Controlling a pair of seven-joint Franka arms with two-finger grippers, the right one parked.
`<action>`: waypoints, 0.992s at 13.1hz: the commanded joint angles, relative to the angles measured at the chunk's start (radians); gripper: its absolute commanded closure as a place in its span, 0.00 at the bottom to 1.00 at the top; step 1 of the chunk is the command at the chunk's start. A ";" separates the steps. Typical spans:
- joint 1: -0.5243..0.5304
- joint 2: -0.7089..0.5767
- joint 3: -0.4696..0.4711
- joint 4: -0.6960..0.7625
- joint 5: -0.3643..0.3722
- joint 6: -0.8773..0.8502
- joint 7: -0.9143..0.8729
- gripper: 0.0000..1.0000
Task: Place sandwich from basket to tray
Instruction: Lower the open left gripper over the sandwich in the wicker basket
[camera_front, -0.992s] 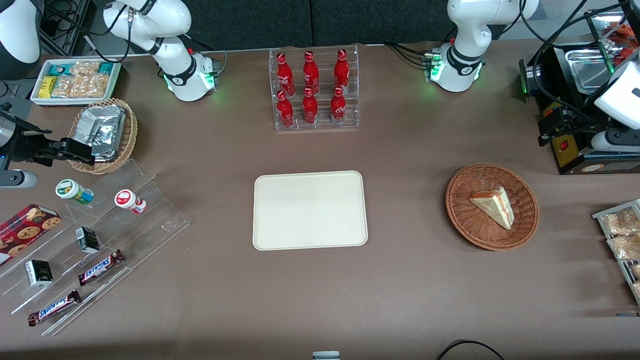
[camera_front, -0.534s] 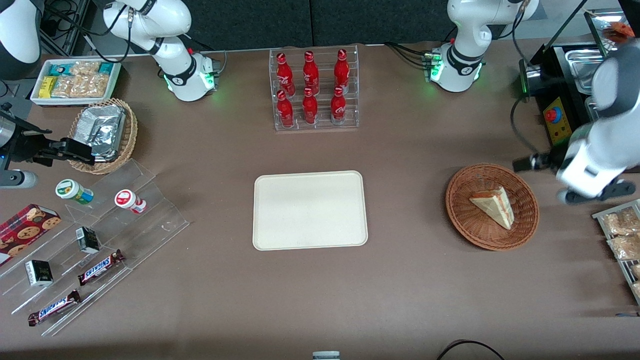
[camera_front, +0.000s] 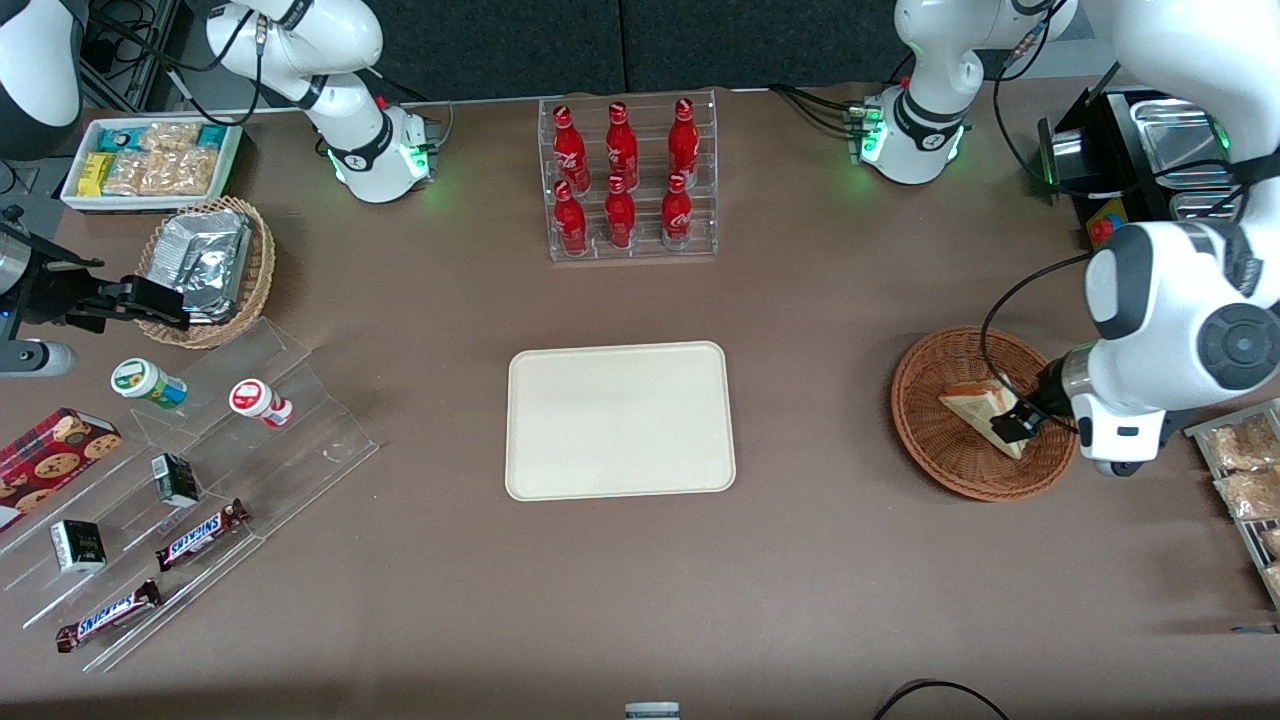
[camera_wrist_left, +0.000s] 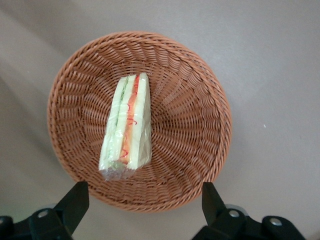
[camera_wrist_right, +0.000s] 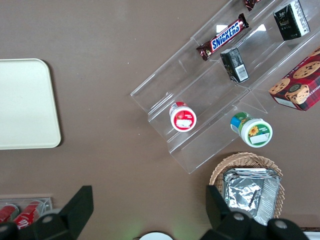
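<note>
— Sandwich (camera_wrist_left: 126, 127) location?
— We see it lying in the basket (camera_wrist_left: 200, 125), well apart from the tray (camera_front: 620, 420).
— And our gripper (camera_wrist_left: 142, 202)?
— Spread wide, hovering above the basket, holding nothing.

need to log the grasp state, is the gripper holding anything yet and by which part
Nothing is held. The gripper hovers open above the basket, and the sandwich lies untouched in it.
</note>
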 joint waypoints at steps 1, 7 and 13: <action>0.000 -0.039 0.021 -0.098 0.017 0.058 -0.046 0.00; 0.002 -0.010 0.052 -0.172 0.000 0.190 -0.048 0.00; 0.002 0.058 0.052 -0.178 0.000 0.224 -0.048 0.00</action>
